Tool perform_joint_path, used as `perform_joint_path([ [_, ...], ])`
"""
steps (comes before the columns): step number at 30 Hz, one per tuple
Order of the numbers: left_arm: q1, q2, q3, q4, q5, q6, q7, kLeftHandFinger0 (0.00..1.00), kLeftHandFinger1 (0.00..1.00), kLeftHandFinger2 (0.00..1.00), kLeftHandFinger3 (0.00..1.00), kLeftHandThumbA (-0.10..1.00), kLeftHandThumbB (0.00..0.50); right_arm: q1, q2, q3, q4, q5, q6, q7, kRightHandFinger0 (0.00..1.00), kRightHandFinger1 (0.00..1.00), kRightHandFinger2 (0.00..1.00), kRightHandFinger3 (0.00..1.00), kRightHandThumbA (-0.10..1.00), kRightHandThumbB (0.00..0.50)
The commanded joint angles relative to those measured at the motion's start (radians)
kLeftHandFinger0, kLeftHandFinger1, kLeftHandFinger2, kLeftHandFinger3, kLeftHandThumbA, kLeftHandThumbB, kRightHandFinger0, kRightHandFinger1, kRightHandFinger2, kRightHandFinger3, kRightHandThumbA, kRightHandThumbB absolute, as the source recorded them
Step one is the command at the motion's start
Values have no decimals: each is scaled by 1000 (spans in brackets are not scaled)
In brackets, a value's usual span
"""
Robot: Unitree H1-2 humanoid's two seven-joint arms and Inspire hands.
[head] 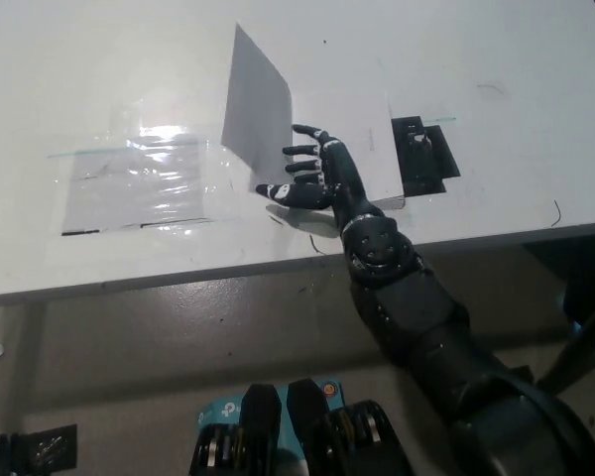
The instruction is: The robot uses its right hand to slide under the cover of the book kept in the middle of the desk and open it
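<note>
White is the cover [255,114] of the book [349,139], which lies near the middle of the desk [99,69]. The cover stands raised and tilts toward 10 o'clock; its hinge line runs from 12 to 6 o'clock. The black right hand [317,177] is under it at 5 o'clock, fingers spread and touching its underside, gripping nothing.
</note>
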Motion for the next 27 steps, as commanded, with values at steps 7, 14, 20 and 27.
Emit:
perform_joint_path([
  [7,-39,31,-29,-24,25,5,13,1000,998,1000,1000,1000,31,-99,43,181,3,-198,-61,70,526,539,699,890,1000,171],
  [14,-61,36,-21,-26,30,11,47,1000,981,1000,997,1000,33,-138,11,303,-48,-297,-32,114,563,587,625,701,1000,228],
  [20,-58,43,-19,-13,34,11,40,1000,946,964,1000,1000,42,-137,-28,358,-87,-358,22,170,433,461,489,541,1000,269],
  [27,-47,28,-15,-32,26,18,34,1000,980,1000,1000,1000,38,-106,-73,359,-131,-390,62,219,577,633,638,439,1000,252],
])
